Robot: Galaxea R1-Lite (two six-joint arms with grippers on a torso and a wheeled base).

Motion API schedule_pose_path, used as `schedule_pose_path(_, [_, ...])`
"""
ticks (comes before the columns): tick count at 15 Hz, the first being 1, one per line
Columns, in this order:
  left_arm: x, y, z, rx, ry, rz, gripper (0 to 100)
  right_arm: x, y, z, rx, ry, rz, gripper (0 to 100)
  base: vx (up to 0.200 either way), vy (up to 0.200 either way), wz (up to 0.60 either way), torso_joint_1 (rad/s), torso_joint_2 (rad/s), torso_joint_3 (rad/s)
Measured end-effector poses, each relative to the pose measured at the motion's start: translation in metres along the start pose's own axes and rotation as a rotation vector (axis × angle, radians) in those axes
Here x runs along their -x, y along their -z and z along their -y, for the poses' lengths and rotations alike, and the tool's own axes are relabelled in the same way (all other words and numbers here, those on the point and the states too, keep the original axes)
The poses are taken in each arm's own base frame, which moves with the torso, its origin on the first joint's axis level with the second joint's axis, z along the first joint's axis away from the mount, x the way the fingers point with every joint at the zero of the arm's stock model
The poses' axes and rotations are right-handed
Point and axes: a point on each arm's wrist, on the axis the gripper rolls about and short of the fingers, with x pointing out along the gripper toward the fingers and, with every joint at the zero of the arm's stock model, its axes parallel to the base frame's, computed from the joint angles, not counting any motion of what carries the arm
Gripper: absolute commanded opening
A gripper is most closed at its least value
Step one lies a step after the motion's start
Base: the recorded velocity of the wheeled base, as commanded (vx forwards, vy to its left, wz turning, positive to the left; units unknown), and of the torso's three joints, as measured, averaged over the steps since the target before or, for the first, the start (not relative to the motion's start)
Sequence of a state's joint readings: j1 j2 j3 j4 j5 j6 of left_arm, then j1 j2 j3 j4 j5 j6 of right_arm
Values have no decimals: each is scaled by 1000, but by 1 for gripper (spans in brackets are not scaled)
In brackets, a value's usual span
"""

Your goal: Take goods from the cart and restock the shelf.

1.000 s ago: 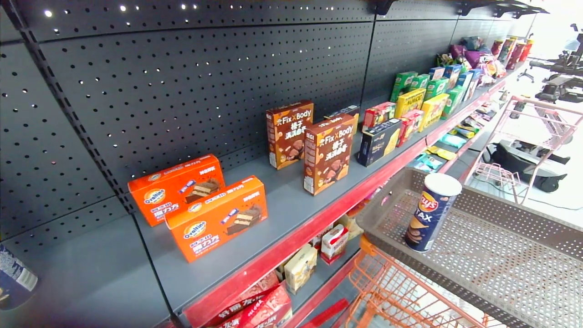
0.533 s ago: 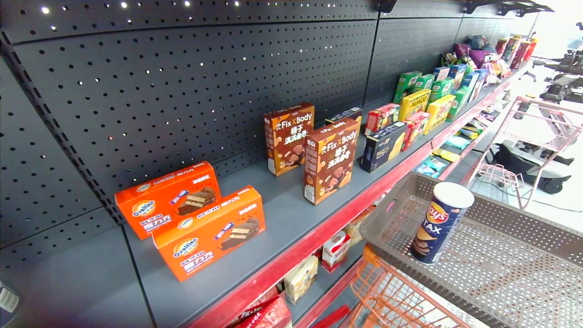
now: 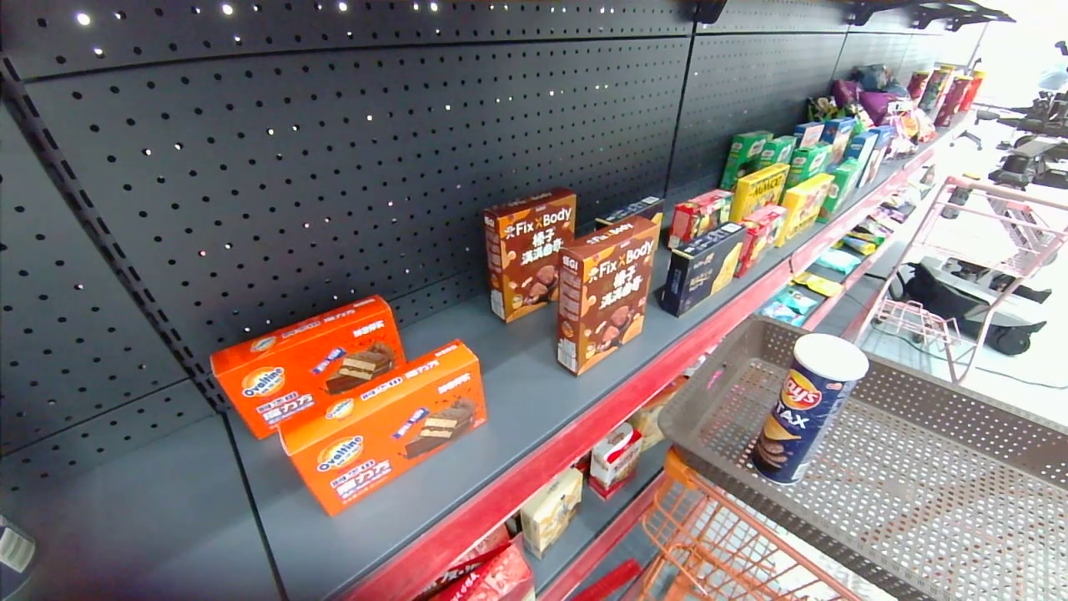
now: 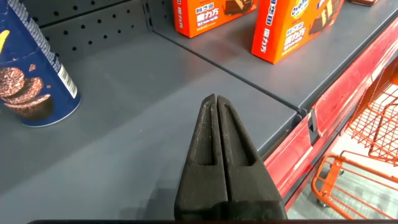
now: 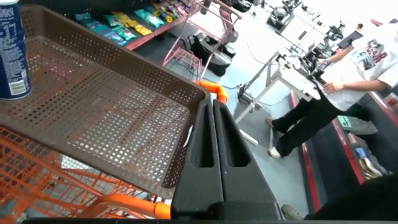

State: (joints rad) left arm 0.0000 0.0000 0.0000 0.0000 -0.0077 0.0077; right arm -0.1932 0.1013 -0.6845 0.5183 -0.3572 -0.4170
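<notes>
A blue chip can [image 3: 805,409] stands upright in the brown perforated tray [image 3: 934,501] on top of the orange cart. The right wrist view has that can [image 5: 12,53] at the tray's far end, while my right gripper [image 5: 213,106] is shut and empty over the tray's near rim [image 5: 180,155]. My left gripper [image 4: 216,101] is shut and empty, low over a bare stretch of the grey shelf [image 4: 155,106]. Another blue can [image 4: 31,68] stands on that shelf beside it. Two orange boxes [image 3: 384,421] lie further along the shelf.
Two brown boxes [image 3: 605,292] stand upright mid-shelf, and several coloured boxes [image 3: 755,188] crowd the far end. A black pegboard [image 3: 375,167] backs the shelf, which has a red front edge [image 3: 584,417]. Lower shelves hold packets [image 3: 613,455]. A pink cart [image 3: 976,267] stands beyond.
The head camera shifted during the first half second, sliding the whole scene. Since then nothing has visibly moved.
</notes>
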Motion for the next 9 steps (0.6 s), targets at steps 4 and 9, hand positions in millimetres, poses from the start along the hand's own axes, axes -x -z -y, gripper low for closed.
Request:
schedule_pose_path(4, [0,0,0,0,0,0,0,-4,-7,1,-14,16,26,0,0,0,0,0,0,0])
schedule_pose_path(9, [0,0,0,0,0,0,0,-54,-43,-3,-202,-19,-20,0,0,0,0,0,0,0])
